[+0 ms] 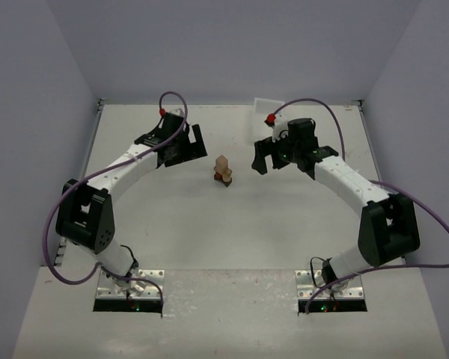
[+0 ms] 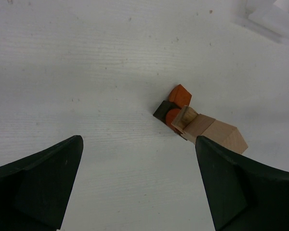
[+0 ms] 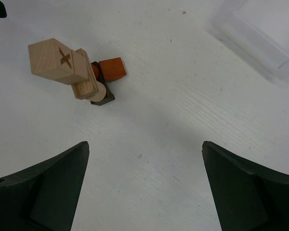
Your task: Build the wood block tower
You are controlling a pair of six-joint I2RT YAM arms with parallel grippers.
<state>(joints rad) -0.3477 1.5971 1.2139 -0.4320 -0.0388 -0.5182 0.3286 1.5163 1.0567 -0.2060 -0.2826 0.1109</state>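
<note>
So the small stacked tower of tan, orange and dark brown wooden blocks sits mid white surface, between the left hand and right hand, both spread wide, holding nothing.

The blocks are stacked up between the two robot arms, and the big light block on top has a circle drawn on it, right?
Not quite. The blocks are stacked between the left arm and right arm, but the big light block on top has a cross on it, not a circle. The right wrist view shows it.
</note>
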